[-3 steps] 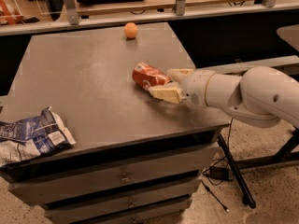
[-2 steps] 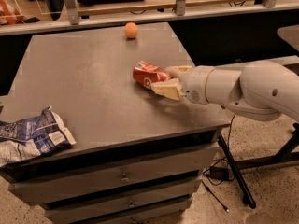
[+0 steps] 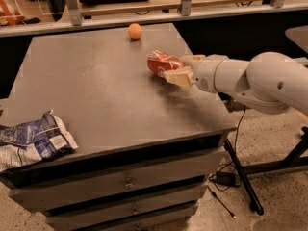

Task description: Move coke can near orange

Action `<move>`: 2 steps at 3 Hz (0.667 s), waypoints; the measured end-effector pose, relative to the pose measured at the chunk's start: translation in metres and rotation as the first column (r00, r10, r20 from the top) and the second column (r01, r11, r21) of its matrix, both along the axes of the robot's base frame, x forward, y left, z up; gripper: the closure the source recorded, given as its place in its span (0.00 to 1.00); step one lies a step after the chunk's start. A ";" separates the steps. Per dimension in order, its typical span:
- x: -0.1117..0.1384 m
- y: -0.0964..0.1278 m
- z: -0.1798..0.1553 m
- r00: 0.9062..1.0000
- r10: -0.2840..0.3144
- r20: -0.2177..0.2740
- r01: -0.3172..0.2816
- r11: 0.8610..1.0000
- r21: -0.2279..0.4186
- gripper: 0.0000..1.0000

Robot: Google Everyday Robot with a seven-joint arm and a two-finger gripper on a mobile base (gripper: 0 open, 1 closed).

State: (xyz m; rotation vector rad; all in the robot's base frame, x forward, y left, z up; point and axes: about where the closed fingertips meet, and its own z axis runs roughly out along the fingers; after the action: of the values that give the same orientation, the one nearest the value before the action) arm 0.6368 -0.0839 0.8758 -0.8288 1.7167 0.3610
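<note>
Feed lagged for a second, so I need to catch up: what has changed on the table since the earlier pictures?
The pincer, shut on the coke can, has carried it toward the far edge, closer to the orange, though a gap remains. The orange and the snack bag at the near left corner stayed put.

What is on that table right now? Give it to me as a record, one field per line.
can: red, dented, tilted, held at the table's right side
gripper: reaching in from the right, shut on the can
orange: near the table's far edge, apart from the can
bag: blue-and-white, crumpled, at the near left corner
table: grey top, drawers below
task state: can not yet beside the orange
</note>
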 end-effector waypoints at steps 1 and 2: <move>0.034 -0.016 0.017 0.992 -0.093 0.084 0.090 0.995 0.042 1.00; 0.061 -0.012 0.039 0.982 -0.132 0.139 0.126 0.991 0.052 1.00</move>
State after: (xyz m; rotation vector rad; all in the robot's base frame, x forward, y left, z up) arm 0.6982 -0.0963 0.9152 -0.6917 1.6148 0.2443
